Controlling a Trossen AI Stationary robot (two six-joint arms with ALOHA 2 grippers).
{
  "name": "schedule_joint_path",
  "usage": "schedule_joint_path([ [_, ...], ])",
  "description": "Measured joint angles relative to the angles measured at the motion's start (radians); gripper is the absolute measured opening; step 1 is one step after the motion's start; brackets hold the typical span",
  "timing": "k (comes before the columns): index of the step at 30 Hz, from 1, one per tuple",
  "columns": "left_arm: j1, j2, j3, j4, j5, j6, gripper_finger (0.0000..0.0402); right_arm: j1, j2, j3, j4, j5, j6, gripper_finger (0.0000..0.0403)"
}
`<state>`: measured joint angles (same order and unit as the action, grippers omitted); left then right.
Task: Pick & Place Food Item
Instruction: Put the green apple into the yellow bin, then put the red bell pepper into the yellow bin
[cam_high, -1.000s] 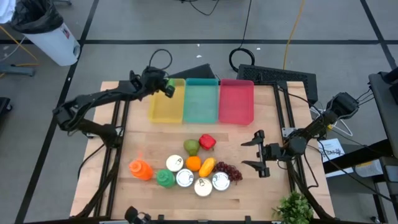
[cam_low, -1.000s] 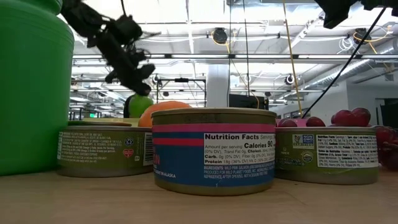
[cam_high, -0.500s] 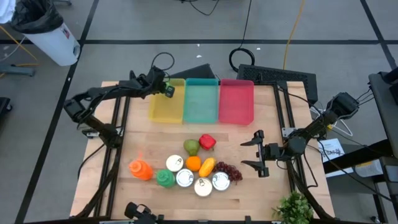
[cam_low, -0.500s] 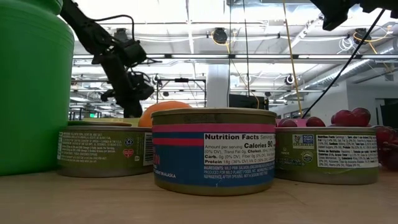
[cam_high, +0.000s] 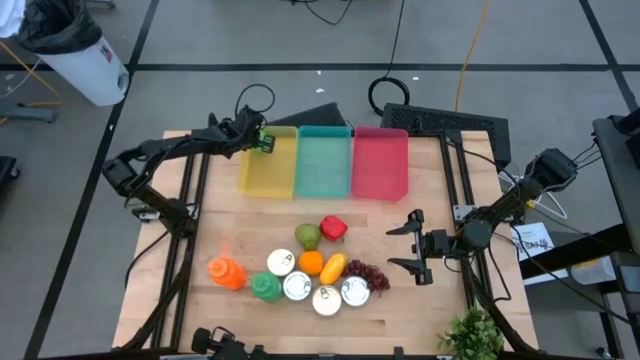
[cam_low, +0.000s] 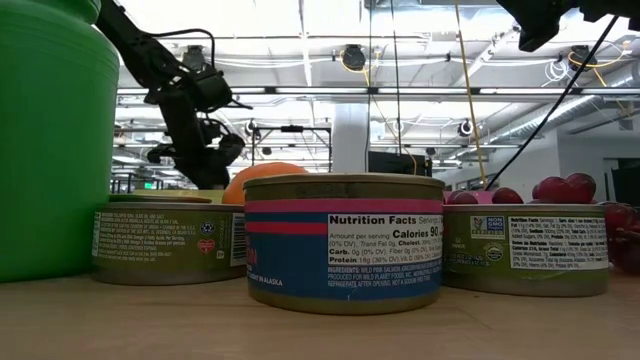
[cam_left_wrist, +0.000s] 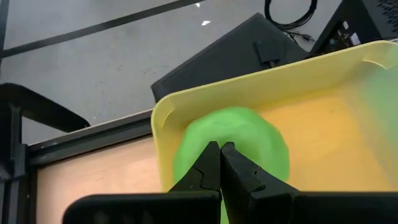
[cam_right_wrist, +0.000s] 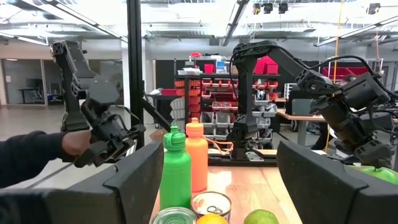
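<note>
Right below the closed left gripper (cam_left_wrist: 220, 163), a green fruit (cam_left_wrist: 233, 146) sits in the yellow bin (cam_left_wrist: 336, 118).

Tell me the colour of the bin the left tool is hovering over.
Yellow. The bin under the left tool shows best in the high view.

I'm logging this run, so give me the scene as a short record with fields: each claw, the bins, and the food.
left claw: shut, at the yellow bin's far-left corner, a green item in front of it
right claw: open, empty, right of the grapes
bins: yellow, teal bin, red bin in a row
food: clustered mid-table
</note>
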<state>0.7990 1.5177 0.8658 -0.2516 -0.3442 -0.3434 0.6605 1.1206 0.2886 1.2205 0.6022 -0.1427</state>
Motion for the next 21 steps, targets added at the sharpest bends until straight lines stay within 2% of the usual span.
schedule_joint_path([
  [4, -0.003, 0.0, 0.0, -0.009, 0.0, -0.014, 0.0002, 0.0, 0.0, 0.0, 0.0, 0.0, 0.0, 0.0293],
  [7, -0.003, 0.0, 0.001, -0.01, 0.0, -0.032, 0.002, 0.0, 0.0, 0.0, 0.0, 0.0, 0.0, 0.0293],
  [16, -0.003, -0.001, 0.002, -0.008, -0.029, -0.047, 0.0153, 0.0, 0.0, -0.001, -0.008, 0.0, 0.0, 0.0293],
  [21, -0.011, -0.054, 0.002, -0.009, 0.061, 0.02, 0.0209, 0.0, 0.0, -0.001, -0.072, 0.0, 0.035, 0.0293],
])
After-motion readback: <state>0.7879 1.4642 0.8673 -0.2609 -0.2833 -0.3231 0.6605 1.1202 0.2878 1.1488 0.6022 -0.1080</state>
